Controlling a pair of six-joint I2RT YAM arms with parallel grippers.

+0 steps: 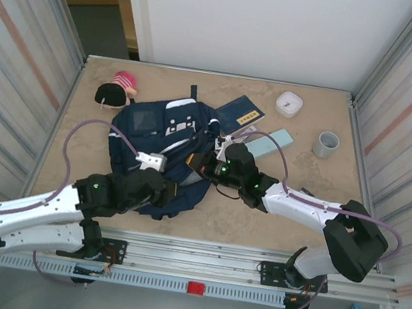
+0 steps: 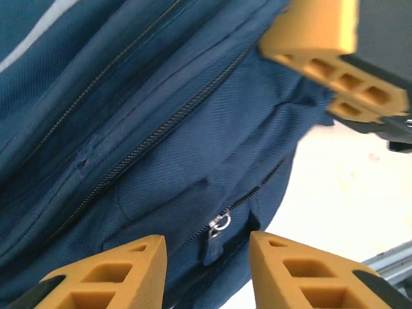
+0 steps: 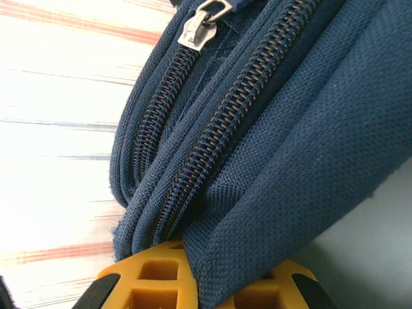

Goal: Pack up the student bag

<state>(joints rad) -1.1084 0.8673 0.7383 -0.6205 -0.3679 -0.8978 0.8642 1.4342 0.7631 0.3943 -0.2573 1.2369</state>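
left arm (image 1: 27,219): white link shells, black joint housings, black base bolted at rail (image 1: 196,267)
right arm (image 1: 303,208): same white/black scheme, bulky black elbow block above rail's right end
cables (image 1: 70,150): lilac, one looped off each arm, beyond rail
LEDs (image 1: 225,169): green, on both black wrist blocks
left fingers (image 2: 112,273): orange-yellow plastic, truss-style cutouts
right fingers (image 3: 151,280): same orange-yellow, square cutouts

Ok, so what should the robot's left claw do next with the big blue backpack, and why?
Probably close the left gripper on the small silver zipper pull. Its jaws stand open with the pull at the gap between them, and the right gripper is pinching a fold of the navy blue fabric backpack, so the zip could then be tugged open.
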